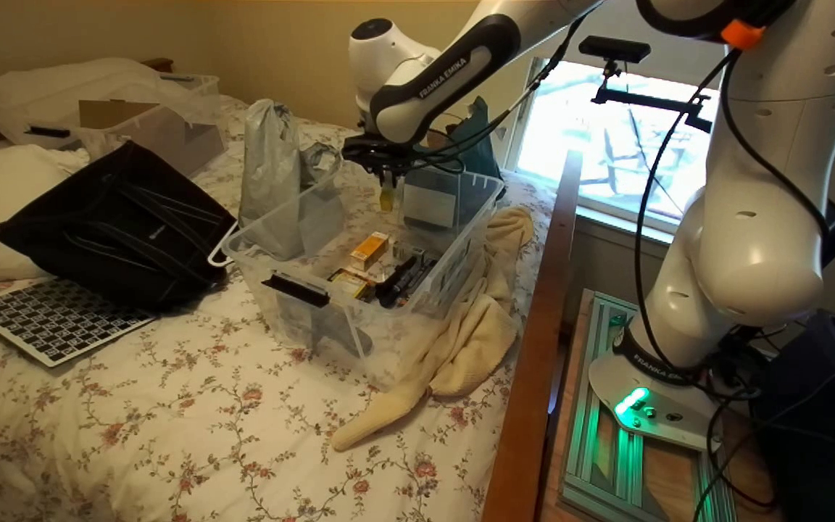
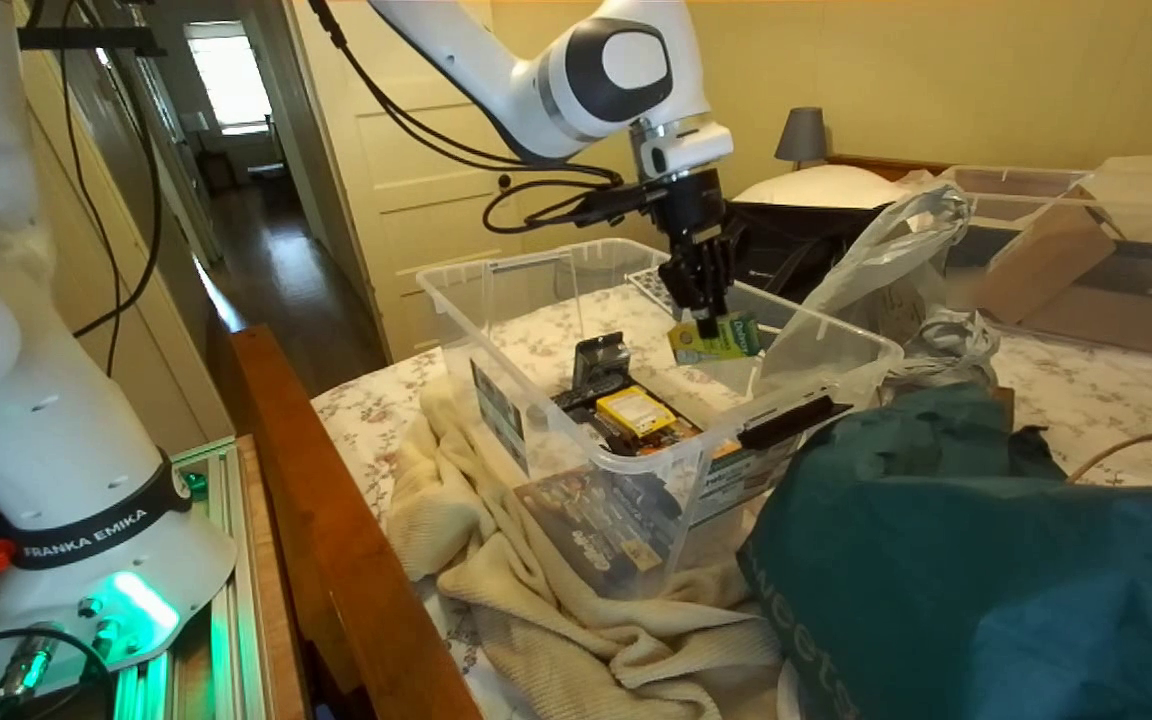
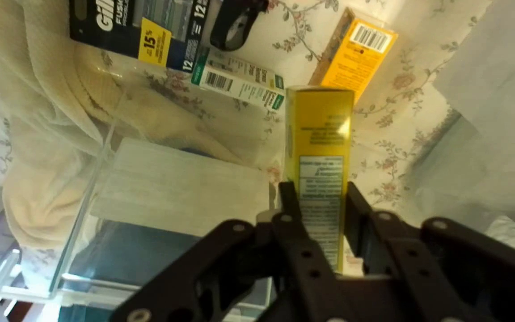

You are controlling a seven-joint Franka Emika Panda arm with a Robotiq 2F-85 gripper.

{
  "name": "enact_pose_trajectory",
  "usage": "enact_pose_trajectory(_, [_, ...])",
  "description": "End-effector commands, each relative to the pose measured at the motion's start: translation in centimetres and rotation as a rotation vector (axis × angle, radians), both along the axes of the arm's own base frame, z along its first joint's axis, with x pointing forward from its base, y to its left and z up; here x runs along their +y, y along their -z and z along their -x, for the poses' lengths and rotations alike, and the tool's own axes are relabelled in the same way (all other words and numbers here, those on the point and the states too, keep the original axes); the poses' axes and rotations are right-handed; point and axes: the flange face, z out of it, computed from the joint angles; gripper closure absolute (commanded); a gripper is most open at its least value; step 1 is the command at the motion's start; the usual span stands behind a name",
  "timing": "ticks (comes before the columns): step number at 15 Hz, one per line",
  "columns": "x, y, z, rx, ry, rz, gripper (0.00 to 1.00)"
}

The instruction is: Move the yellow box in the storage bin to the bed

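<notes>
1. Wrist view, just right of centre: yellow box (image 3: 321, 172) pinched in gripper (image 3: 321, 192), upper end jutting past the fingertips.
2. Both exterior views, near centre: hangs within outline of storage bin (image 1: 287, 319).
3. Slim, yellow; fine dark print, pale panel.

The arm (image 1: 787, 138) is white, its pincer (image 3: 319, 192) black, seemingly screw-studded.

Bench is wide bed (image 1: 193, 435) with cream coverlet (image 1: 243, 464), small reddish flowers printed on it. Directly on it: large clear plastic storage bin (image 1: 280, 319); beige ribbed cloth (image 1: 479, 337) along bin's side; crumpled grey plastic bag (image 1: 269, 174) and dark teal bag (image 2: 936, 560) near bin; flat black-and-white checkered board (image 1: 48, 319), partly overlapped by tilted black fabric bag (image 1: 120, 225); white pillow (image 1: 1, 206).
</notes>
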Motion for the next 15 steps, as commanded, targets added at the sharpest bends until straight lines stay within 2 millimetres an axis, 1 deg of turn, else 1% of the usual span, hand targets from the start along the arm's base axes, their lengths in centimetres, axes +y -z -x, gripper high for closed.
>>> enact_pose_trajectory(1, [0.63,-1.87,-0.05,-0.067,-0.062,0.059,0.93])
enact_pose_trajectory(2, [0.10,-1.13,-0.31,-0.031,-0.038,0.036,0.72])
enact_pose_trajectory(4, [0.24,-1.45,-0.46,-0.046,-0.055,0.046,0.72])
enact_pose_trajectory(12, [0.28,-1.46,-0.48,-0.046,-0.059,0.049,0.72])
enact_pose_trajectory(13, [0.28,-1.46,-0.48,-0.046,-0.059,0.049,0.93])
enact_pose_trajectory(15, [0.00,-1.84,-0.78,-0.048,-0.066,0.054,0.93])
